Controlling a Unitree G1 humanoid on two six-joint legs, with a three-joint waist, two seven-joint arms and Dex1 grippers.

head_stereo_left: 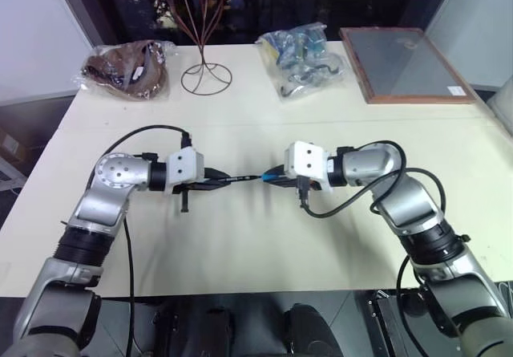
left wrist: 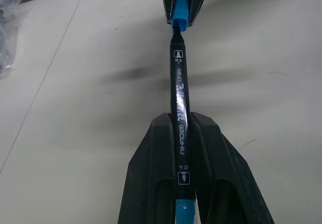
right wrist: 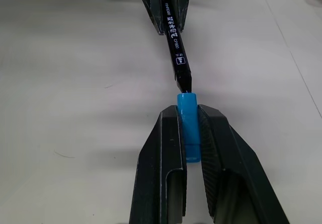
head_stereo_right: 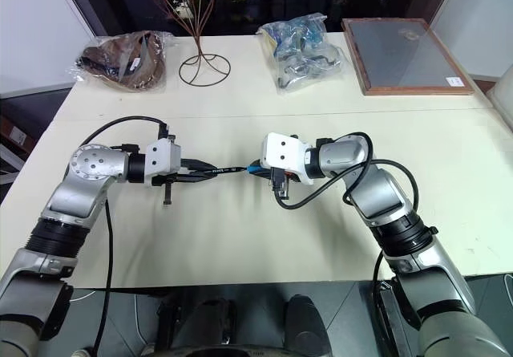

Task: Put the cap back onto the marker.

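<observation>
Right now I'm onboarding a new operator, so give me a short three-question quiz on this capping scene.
1. True or false: the left end effector grips the marker.
2. Which end effector holds the cap? A) left B) right
3. Fill in: the marker's end points into the cap's ____ end.

Key: 1 true. 2 B. 3 open; the marker's end is right at the cap's mouth, and the pictures don't show whether it is seated.
</observation>
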